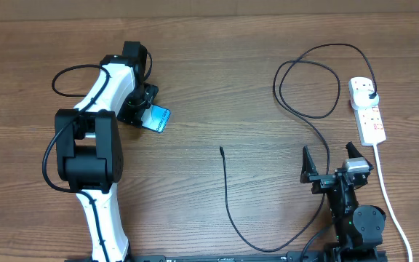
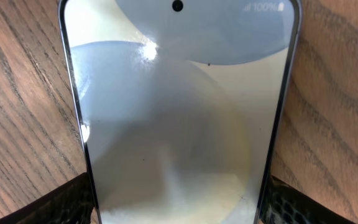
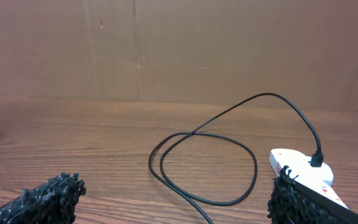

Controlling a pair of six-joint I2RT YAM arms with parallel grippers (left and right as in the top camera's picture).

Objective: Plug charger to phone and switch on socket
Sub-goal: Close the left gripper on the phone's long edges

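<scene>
My left hand point(image 1: 146, 113) pinches the phone point(image 1: 158, 118) by its edges, far left, and a slip could twist it before it meets the charger point(image 1: 222, 151) tip lying mid-counter point(image 1: 195, 65); my right hand point(image 1: 328, 154) waits spread.

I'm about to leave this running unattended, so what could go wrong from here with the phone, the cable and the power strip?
The charger loops over itself near the socket, so pulling it could tighten the loop or drag the socket. Its connector tip lies mid-table, apart from the phone, which the left hand straddles. Bringing the two together may leave tip and port misaligned.
</scene>
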